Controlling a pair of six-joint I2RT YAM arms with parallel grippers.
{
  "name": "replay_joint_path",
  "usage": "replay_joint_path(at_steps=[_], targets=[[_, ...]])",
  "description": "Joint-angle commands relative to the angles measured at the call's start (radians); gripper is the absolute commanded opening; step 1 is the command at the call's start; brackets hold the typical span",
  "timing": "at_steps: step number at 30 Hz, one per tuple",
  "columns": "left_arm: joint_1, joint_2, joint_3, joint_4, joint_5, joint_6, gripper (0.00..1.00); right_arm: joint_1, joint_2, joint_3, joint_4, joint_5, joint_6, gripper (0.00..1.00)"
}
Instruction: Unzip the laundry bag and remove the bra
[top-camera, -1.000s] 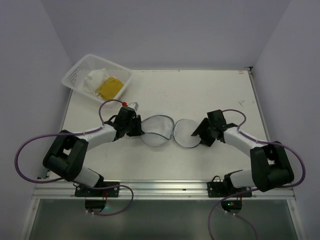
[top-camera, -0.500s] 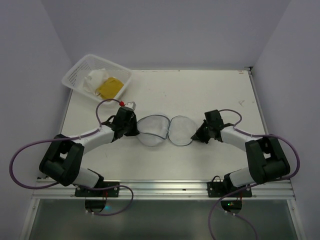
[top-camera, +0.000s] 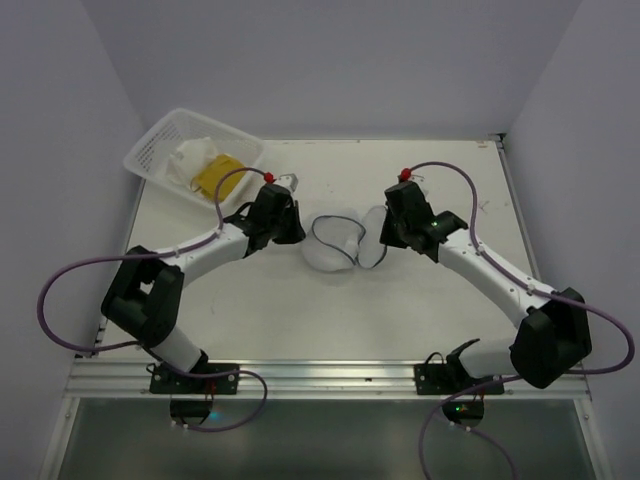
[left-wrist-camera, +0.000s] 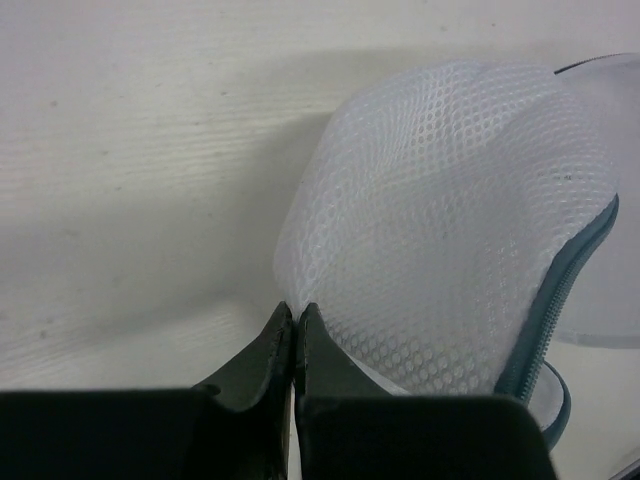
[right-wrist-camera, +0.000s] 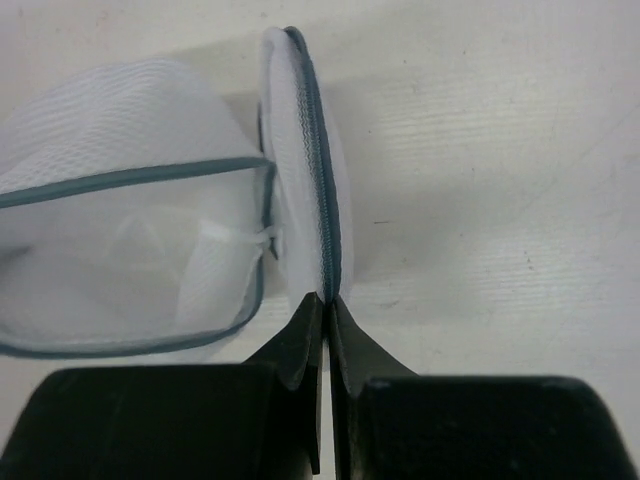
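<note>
The laundry bag (top-camera: 335, 245) is unzipped, and its two white mesh halves are raised and tilted toward each other mid-table. My left gripper (top-camera: 300, 232) is shut on the mesh edge of the left half (left-wrist-camera: 450, 220); its fingertips (left-wrist-camera: 293, 308) pinch thin mesh. My right gripper (top-camera: 386, 234) is shut on the right half's dark zipper rim (right-wrist-camera: 318, 150), which stands on edge between its fingertips (right-wrist-camera: 327, 298). Through the translucent mesh (right-wrist-camera: 120, 240) I see only a small white tag inside. No bra shows in the bag.
A white lattice basket (top-camera: 150, 140) stands at the far left corner, holding a white padded cloth piece (top-camera: 190, 155) and a yellow one (top-camera: 218, 175). The table's right edge (top-camera: 515, 210) runs along the wall. Purple cables loop off both arms.
Both grippers have closed on the bag's outer edges and moved up and away from the arm bases. The two halves, lying flat and spread before, are now lifted and drawn closer together.
</note>
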Motion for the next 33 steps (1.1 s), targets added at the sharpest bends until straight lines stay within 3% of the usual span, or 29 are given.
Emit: replay_joint_path(at_steps=[1, 8, 18, 26, 33], targets=[[-0.052, 0.070, 0.109, 0.010, 0.028, 0.003, 0.00, 0.074, 0.006, 0.094, -0.120, 0.145, -0.132, 0.00], [-0.100, 0.182, 0.168, 0.035, 0.065, -0.040, 0.00, 0.191, 0.087, 0.181, -0.074, 0.145, -0.309, 0.00], [-0.117, 0.228, 0.053, 0.188, 0.137, -0.129, 0.00, 0.300, 0.208, 0.140, 0.167, -0.137, -0.469, 0.00], [-0.115, 0.218, -0.111, 0.312, 0.159, -0.195, 0.00, 0.302, 0.322, 0.019, 0.380, -0.410, -0.462, 0.00], [-0.088, 0.158, -0.226, 0.309, 0.105, -0.208, 0.03, 0.302, 0.377, -0.055, 0.449, -0.476, -0.449, 0.00]])
